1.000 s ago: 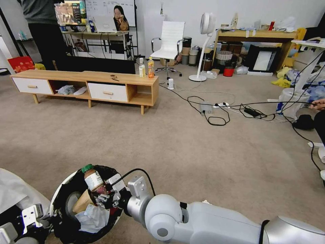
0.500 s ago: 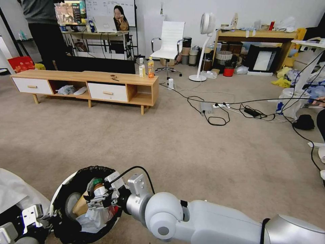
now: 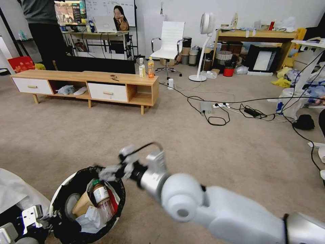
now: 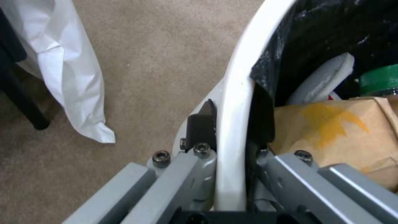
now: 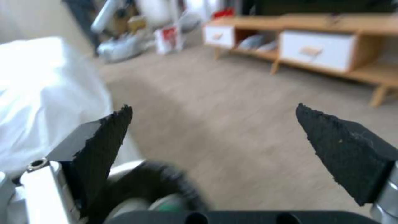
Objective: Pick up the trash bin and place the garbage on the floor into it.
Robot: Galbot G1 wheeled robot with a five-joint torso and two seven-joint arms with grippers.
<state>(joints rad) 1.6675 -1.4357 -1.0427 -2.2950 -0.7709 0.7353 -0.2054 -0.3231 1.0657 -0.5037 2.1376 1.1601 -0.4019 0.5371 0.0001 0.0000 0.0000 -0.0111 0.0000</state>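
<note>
Bin [image 3: 64, 200] rim clenched in left jaws; right gripper [image 3: 107, 172], released, above it.

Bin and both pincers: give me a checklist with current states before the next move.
1. Left pincer clamped on the bin rim, one finger outside, one inside: ok.
2. Right pincer open and empty: ok.
3. Right pincer above the rim, clear of the bin: ok.
4. Bottle inside the bin: ok.
5. Cardboard inside the bin: ok.
6. Floor ahead free of small litter: not ok, a white scrap lies hidden behind the right arm; beside the robot, cannot tell.
</note>
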